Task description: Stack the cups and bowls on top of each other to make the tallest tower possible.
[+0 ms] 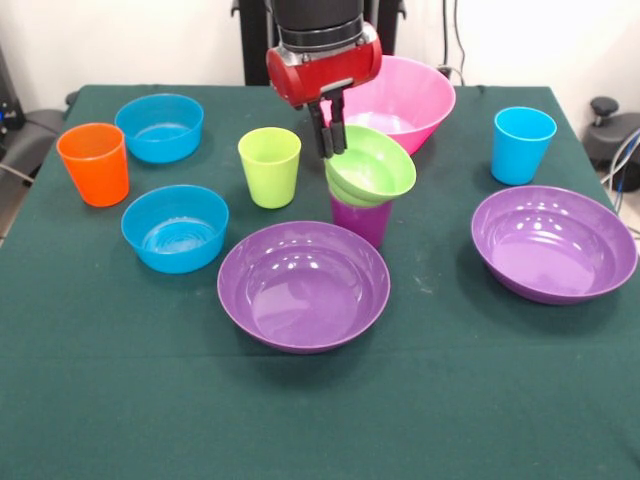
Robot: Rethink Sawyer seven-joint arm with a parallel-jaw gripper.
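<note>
A: Start with the big things. What's on the bench?

B: Green cloth all over it. The pink bowl sits at the back, partly behind the arm. Two wide purple bowls: the front purple bowl near the middle, the right purple bowl off to the side.

A: And the blue ones?

B: The back blue bowl and the front blue bowl are both on the left, with the orange cup beside them. The lime cup stands near the centre, the light blue cup far right.

A: Where's the hand?

B: The hand hangs just in front of the pink bowl, its dark fingers close together, clamped on the left rim of the green bowl.

A: So the green bowl is under it?

B: Below and to the right, tilted, resting on the purple cup, which stands just behind the front purple bowl.
</note>
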